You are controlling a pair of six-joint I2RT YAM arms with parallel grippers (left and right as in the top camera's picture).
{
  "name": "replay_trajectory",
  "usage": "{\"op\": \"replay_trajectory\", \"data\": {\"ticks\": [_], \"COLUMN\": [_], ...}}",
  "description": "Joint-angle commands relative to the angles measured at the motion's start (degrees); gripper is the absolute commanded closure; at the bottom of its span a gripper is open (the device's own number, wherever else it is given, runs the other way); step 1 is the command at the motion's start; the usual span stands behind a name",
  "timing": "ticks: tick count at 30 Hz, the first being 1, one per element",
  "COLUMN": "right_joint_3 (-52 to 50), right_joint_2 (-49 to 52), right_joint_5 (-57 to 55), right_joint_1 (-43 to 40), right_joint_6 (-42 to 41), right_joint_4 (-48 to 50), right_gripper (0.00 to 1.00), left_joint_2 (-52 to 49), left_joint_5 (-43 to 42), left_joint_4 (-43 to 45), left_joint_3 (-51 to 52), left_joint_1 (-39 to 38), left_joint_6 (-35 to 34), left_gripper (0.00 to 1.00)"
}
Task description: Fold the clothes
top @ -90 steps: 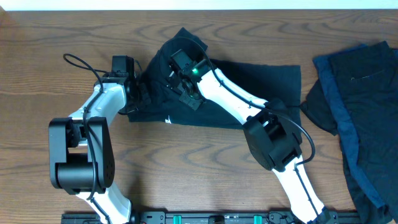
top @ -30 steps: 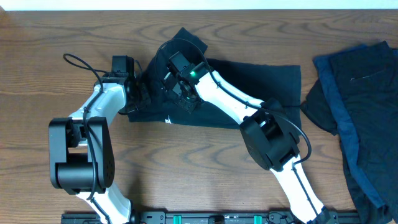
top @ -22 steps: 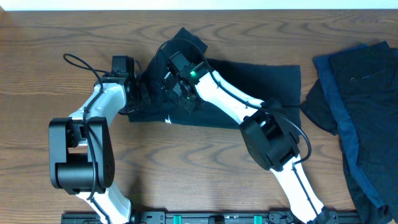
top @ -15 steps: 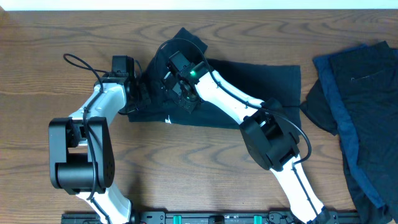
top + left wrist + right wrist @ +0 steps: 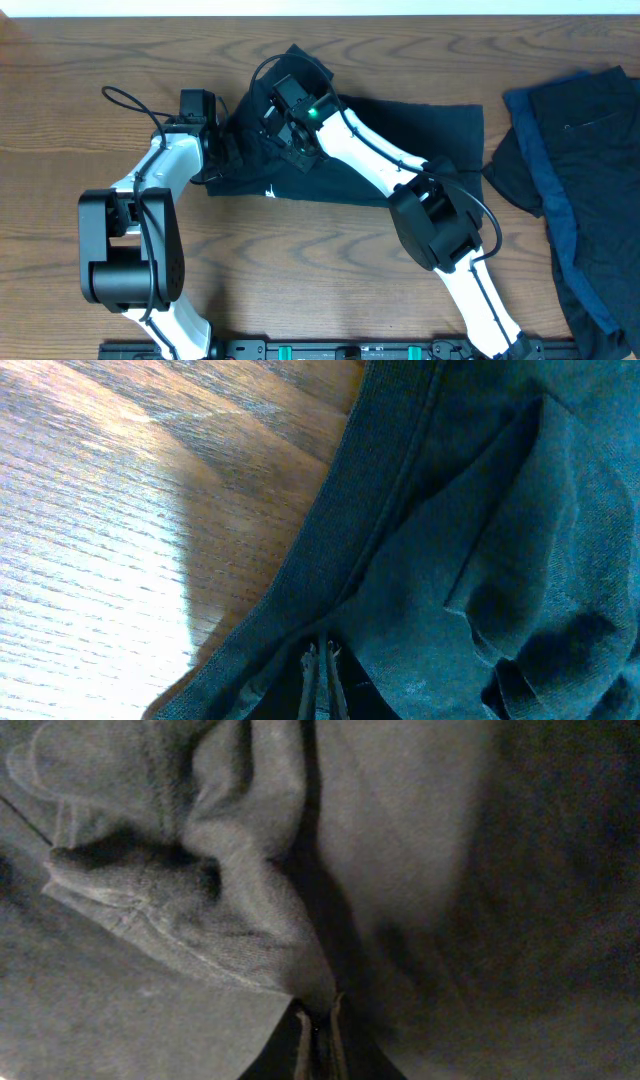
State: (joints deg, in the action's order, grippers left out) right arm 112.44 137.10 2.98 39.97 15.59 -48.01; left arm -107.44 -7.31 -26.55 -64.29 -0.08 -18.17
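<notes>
T-shirt (image 5: 420,130): dark navy, soft, rumpled at its left end, small white label; middle of the bench (image 5: 300,270).
Left claw (image 5: 321,678): pinched shut on the T-shirt's hem.
Right claw (image 5: 317,1032): closed on a bunched fold.
Other clothes (image 5: 580,150): dark-and-blue heap, far right.

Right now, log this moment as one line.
task: fold clothes | left pincer: shut on dark T-shirt edge | right pincer: shut on its bunched fold | other garments: heaped at right, untouched
</notes>
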Motion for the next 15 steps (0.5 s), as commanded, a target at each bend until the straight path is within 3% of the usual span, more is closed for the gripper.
{"op": "replay_trajectory", "data": {"ticks": [1, 15], "right_joint_3": [1.20, 1.11], "right_joint_2": [1.22, 1.81], "right_joint_5": [-0.22, -5.79], "right_joint_1": [-0.70, -1.36], "right_joint_6": [-0.11, -0.15], "right_joint_4": [0.66, 4.11], "right_gripper": [0.89, 0.82], "left_joint_2": [-0.20, -0.20], "left_joint_5": [0.48, 0.48], "left_joint_4": [-0.13, -0.11], "left_joint_3": [0.07, 0.07], "left_joint_1": [0.02, 0.02], "left_joint_6": [-0.09, -0.09], "left_gripper": [0.92, 0.92]}}
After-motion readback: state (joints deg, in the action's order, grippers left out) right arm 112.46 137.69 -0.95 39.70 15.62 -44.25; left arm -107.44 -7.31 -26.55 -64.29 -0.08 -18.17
